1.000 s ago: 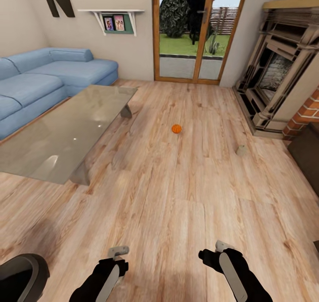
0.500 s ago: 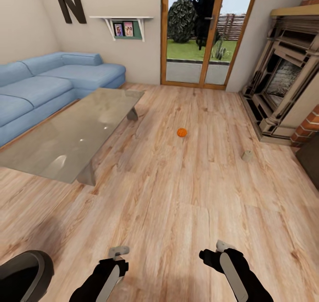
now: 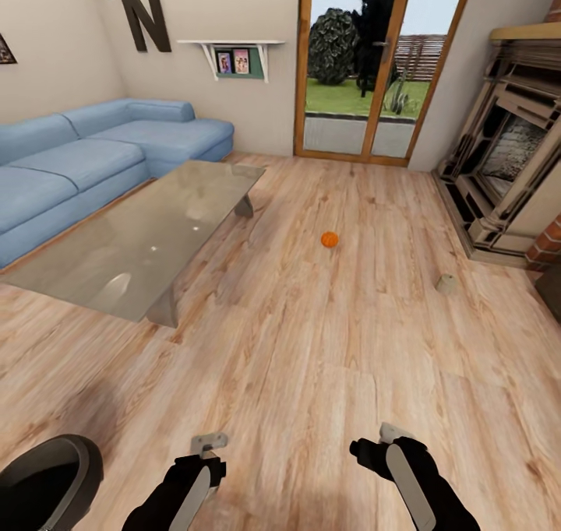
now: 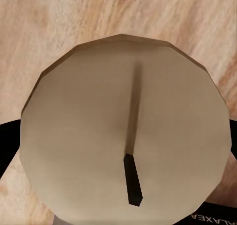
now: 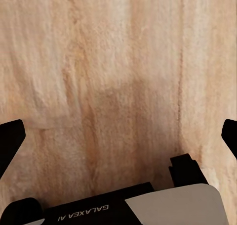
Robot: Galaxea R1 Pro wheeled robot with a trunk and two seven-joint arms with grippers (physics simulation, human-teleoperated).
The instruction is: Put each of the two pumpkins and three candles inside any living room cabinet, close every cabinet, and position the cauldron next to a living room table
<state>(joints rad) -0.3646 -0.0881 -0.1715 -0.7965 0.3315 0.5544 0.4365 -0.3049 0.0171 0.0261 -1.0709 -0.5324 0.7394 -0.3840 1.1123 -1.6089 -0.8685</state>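
Note:
One orange pumpkin [image 3: 329,239] lies on the wood floor ahead, past the glass-topped table [image 3: 140,243] at the left. A small beige candle [image 3: 446,283] stands on the floor near the fireplace. The black cauldron [image 3: 48,478] sits at my lower left, cut off by the frame. My left gripper [image 3: 209,444] is shut on another candle [image 4: 126,126], whose round beige top and dark wick sit between the fingers [image 4: 7,141]. My right gripper [image 3: 387,437] hangs open over bare floor, with nothing between its fingers [image 5: 11,136]. A dark-brown corner [image 3: 554,288] at the right edge may be the cabinet; I cannot tell.
A blue corner sofa [image 3: 86,153] runs behind the table. A stone fireplace [image 3: 510,173] with brick beside it stands at the right. Glass patio doors [image 3: 366,64] close off the far wall. Wide open floor stretches between table and fireplace.
The camera has moved, so the room has slid right and down in view and more of the cauldron shows. Both arms hold the same pose.

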